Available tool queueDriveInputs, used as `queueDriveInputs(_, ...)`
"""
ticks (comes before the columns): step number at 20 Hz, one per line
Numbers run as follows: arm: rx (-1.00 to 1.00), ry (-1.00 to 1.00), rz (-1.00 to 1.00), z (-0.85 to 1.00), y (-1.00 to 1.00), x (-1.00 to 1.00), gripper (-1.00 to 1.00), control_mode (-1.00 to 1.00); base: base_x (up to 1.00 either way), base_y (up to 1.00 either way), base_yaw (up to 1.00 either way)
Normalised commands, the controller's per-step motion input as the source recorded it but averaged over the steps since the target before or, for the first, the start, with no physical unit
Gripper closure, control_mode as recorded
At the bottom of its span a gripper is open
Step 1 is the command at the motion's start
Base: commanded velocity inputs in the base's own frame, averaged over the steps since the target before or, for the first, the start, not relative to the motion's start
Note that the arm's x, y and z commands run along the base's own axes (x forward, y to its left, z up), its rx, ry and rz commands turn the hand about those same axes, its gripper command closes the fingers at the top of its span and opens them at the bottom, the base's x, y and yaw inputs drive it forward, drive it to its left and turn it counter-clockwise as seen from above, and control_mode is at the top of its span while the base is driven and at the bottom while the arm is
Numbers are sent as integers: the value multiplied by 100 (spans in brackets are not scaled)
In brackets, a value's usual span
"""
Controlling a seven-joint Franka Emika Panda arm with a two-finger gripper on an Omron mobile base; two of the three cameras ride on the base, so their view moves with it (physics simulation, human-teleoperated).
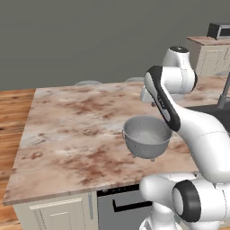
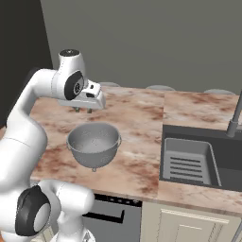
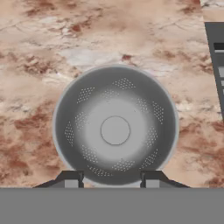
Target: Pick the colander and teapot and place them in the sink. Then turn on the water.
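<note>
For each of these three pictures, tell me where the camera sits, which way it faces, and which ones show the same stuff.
Left base view: behind the arm's left, facing forward and down at the colander on the marble counter; arm at lower right.
Right base view: behind its right, same colander, plus the sink and tap; arm at lower left.
Hand view: on the hand, looking straight down into the colander; fingertips at bottom.
All three share colander and counter.

There was one colander on the marble counter — and one sink, one ribbed tray, one tap.
</note>
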Motion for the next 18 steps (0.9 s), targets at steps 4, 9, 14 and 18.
queueDriveInputs(4,0,0,0,0,0,-11,-100,-100,0,0,0)
queueDriveInputs(9,0,0,-2,-5,-13,-43,-100,-100,0,0,0)
queueDriveInputs(14,0,3,-5,-7,-28,-53,-100,-100,0,0,0)
queueDriveInputs(18,0,8,-8,-2,-34,-45,-100,-100,0,0,0)
